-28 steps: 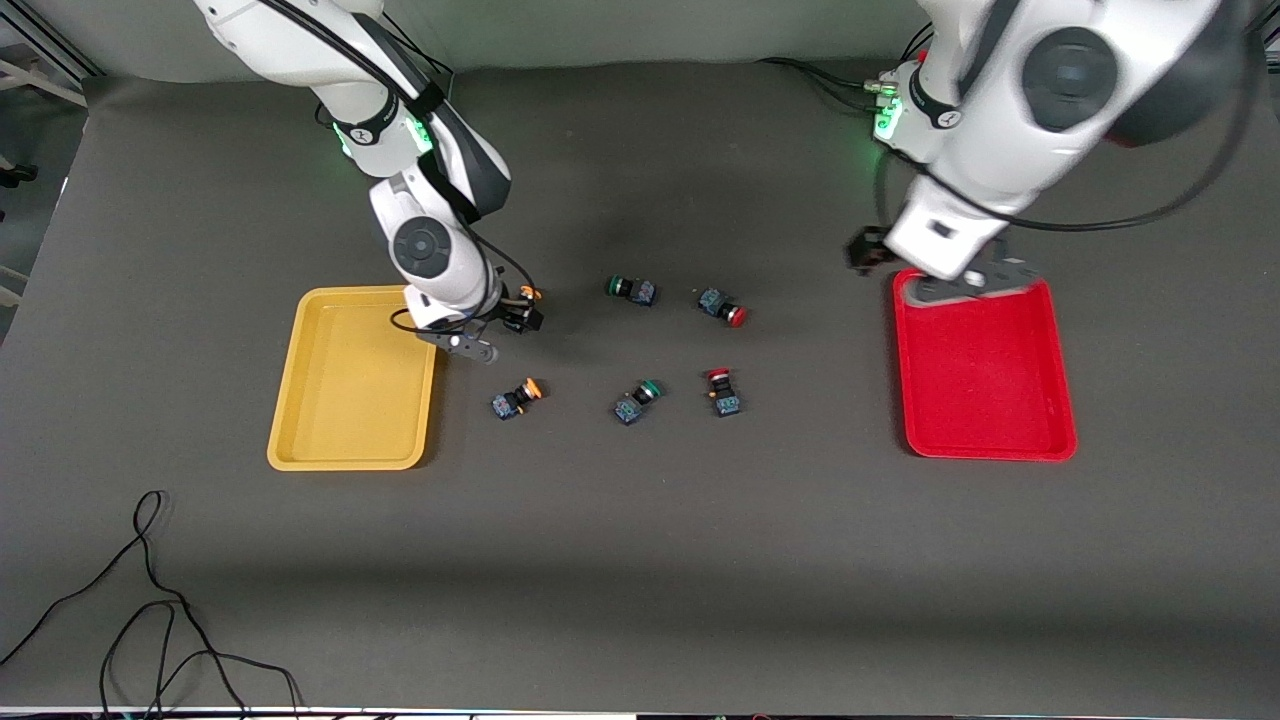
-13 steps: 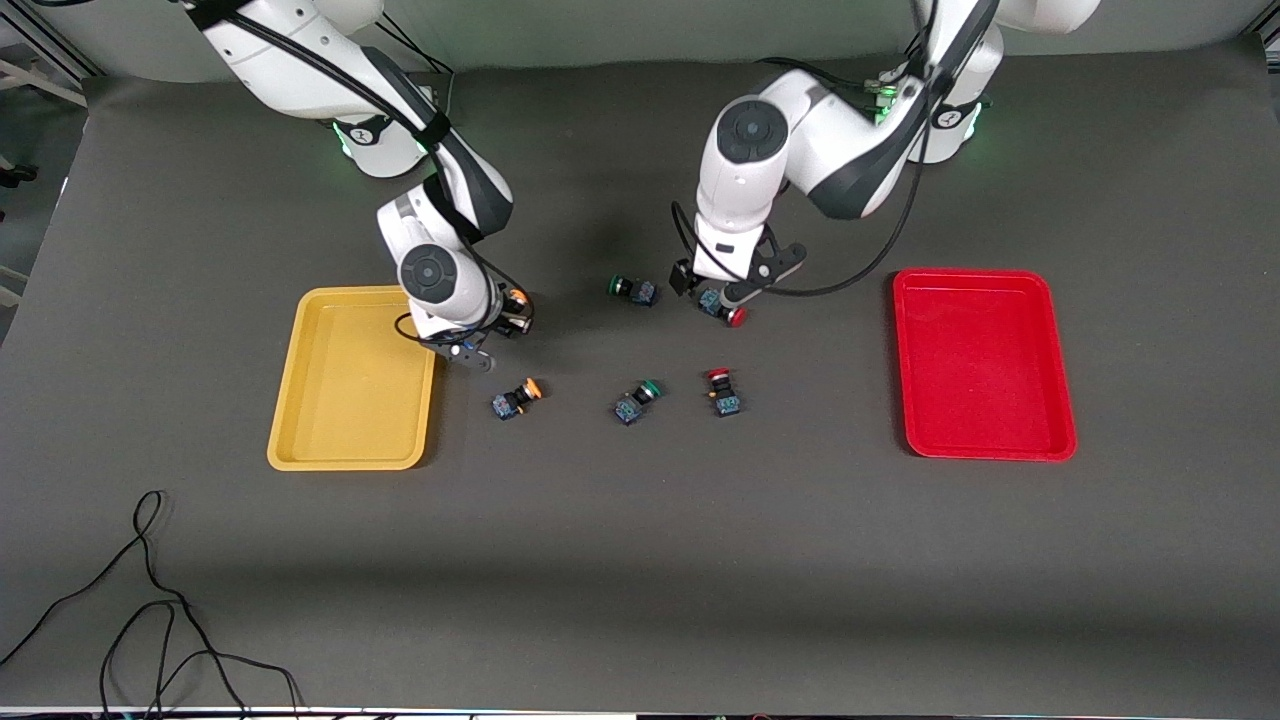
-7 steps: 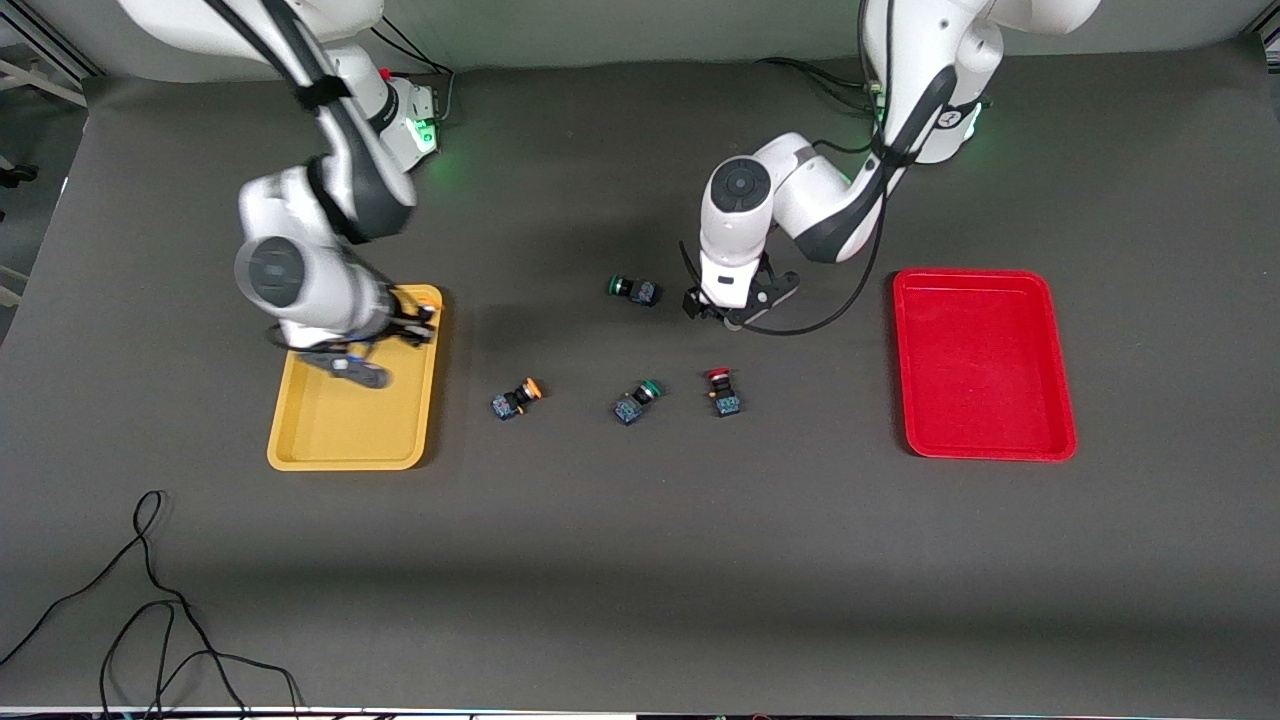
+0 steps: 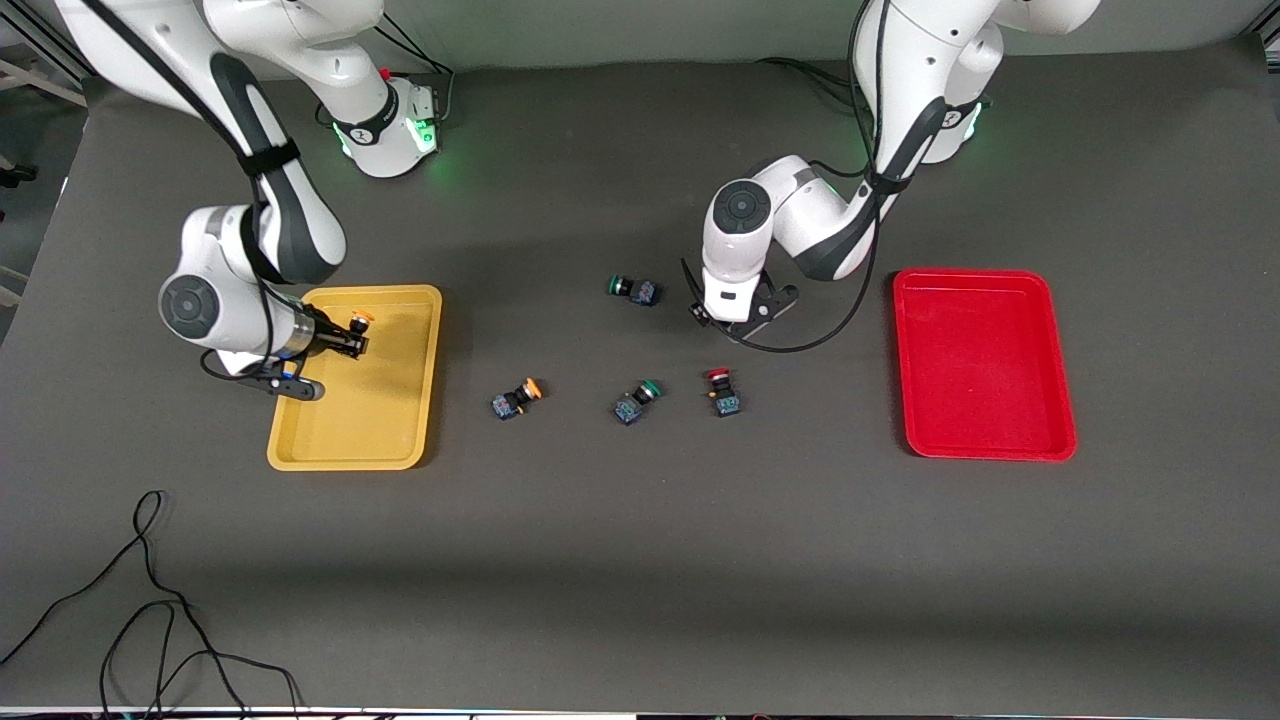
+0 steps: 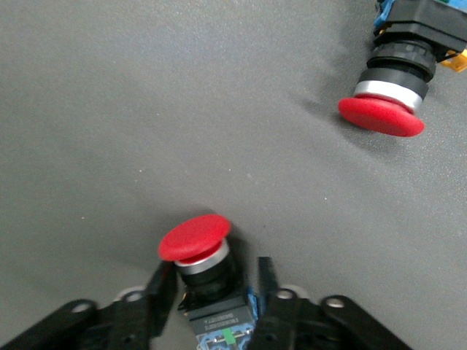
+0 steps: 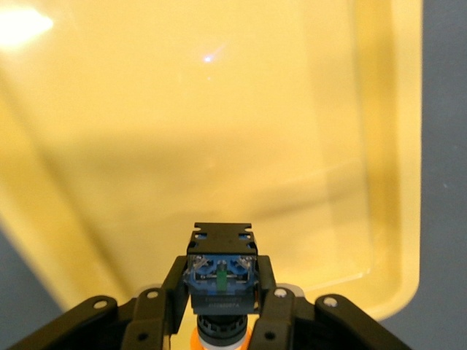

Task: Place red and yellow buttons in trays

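Plastic, hard and light, is my reading of these switches, so I pinch the square dark body and never the smooth rounded cap, which I judge would slide out from between the pads. My right gripper (image 6: pixel 222 310) is clamped on the body of one yellow-capped button (image 4: pixel 357 322), its cap pointing back toward my wrist, and hangs over the yellow tray (image 4: pixel 400 440) near the tray's end toward the bases. My left gripper (image 5: pixel 211 281) is down at the table with a finger on either side of a red-capped button (image 5: pixel 197 244), the jaws at its neck; I cannot tell if they have closed. That button lies between the green-capped switch (image 4: pixel 631 289) and the red tray (image 4: pixel 985 445), which holds nothing. A second red button (image 4: pixel 722 391), another green one (image 4: pixel 637 399) and the other yellow button (image 4: pixel 515 398) lie in a row nearer the front camera. A tiny thing like this could twist in a light pinch, so I would squeeze square across the flat sides.
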